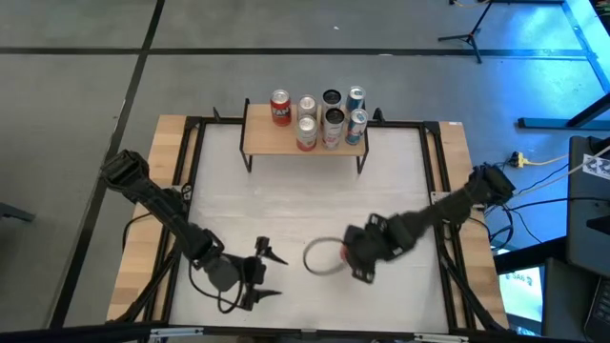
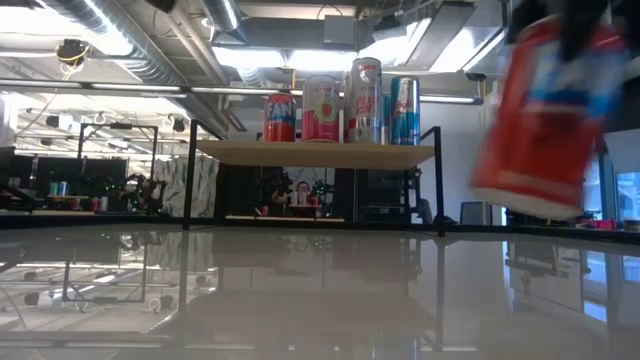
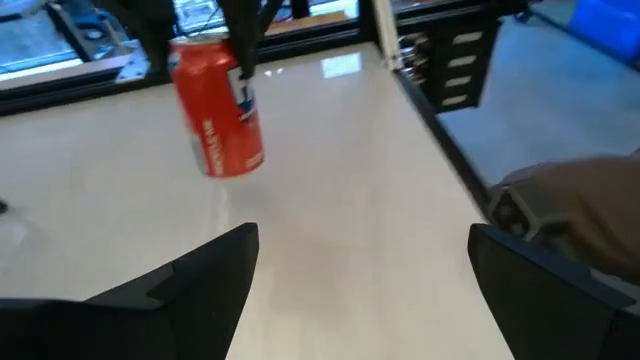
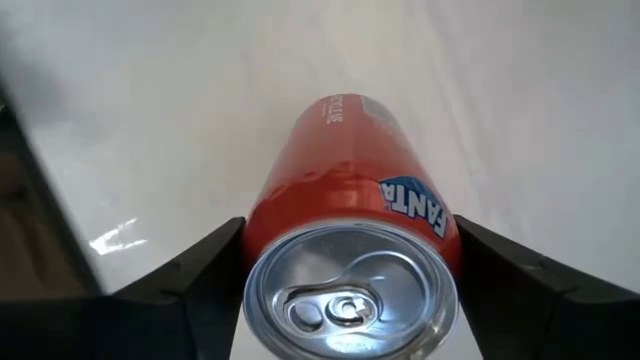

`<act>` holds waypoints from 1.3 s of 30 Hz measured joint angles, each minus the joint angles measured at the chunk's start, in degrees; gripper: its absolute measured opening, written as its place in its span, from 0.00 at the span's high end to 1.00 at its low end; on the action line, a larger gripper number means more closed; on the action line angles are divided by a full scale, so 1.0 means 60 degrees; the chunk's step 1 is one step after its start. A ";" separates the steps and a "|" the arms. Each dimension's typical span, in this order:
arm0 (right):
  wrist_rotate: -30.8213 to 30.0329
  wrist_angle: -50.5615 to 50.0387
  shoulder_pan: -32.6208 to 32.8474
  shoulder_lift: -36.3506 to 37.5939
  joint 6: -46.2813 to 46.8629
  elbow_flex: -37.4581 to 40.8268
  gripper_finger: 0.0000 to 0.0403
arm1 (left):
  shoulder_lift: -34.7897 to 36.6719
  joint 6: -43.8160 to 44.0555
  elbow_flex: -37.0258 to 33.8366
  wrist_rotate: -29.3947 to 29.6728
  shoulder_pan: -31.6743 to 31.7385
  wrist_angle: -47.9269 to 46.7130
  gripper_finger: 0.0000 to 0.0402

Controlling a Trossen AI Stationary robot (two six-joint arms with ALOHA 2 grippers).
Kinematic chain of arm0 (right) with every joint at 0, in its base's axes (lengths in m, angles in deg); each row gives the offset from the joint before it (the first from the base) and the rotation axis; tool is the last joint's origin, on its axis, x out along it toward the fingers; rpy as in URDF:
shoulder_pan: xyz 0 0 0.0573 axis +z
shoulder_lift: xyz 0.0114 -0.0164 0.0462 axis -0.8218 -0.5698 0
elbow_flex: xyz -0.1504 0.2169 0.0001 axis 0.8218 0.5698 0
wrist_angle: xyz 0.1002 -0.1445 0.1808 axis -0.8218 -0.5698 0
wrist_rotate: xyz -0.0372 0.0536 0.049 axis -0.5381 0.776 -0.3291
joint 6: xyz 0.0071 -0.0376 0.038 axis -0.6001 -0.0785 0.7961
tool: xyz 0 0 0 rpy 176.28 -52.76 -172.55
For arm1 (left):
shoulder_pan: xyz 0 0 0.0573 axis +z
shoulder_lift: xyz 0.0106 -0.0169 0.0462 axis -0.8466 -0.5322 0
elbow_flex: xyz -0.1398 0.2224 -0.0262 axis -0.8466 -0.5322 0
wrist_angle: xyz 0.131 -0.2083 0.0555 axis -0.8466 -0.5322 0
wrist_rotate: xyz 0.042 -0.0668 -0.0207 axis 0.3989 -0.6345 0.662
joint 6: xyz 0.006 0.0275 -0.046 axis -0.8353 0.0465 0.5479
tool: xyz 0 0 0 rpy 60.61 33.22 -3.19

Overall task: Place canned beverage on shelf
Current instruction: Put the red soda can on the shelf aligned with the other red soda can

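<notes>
A red Fanta can (image 4: 350, 190) hangs above the near middle of the white table (image 1: 286, 191), with my right gripper (image 1: 355, 255) shut on it. The same can (image 3: 215, 110) shows tilted in the left wrist view and large and blurred in the low view (image 2: 550, 110). The shelf (image 1: 262, 138), a light-wood board on black legs, stands at the table's far edge and carries several upright cans (image 2: 340, 100). My left gripper (image 1: 270, 273) hovers open near the table's front left, its fingers (image 3: 200, 280) pointing toward the held can, nothing between them. My right gripper pinches the can's side wall just below its top rim (image 4: 262, 235) between its two fingers (image 4: 200, 275), one on each side. The fingers come from above, pointing steeply down. The can hangs below them, tilted, its bottom clear of the table (image 3: 235, 165).
Black rails (image 1: 443, 191) run along the table's left and right sides. Bare white tabletop lies between the held can and the shelf. The cans stand on the middle and right of the shelf; its left end (image 1: 255, 129) is bare.
</notes>
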 joint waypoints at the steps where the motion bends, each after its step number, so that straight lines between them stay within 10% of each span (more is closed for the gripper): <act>1: 0.0043 0.0011 -0.0268 0.0000 -0.0325 0.0000 0.29 | 0.0000 -0.0031 0.0000 0.0000 0.0111 -0.0058 0.13; 17: 0.0794 0.0795 -0.3618 -0.0242 -0.4085 -0.0010 0.28 | 0.0000 -0.0537 0.0002 -0.0325 0.1841 -0.0147 0.13; 39: 0.1581 0.2226 -0.3965 -0.1187 -0.5768 -0.0007 0.26 | 0.0000 -0.0533 0.0004 -0.1301 0.2749 -0.0216 0.13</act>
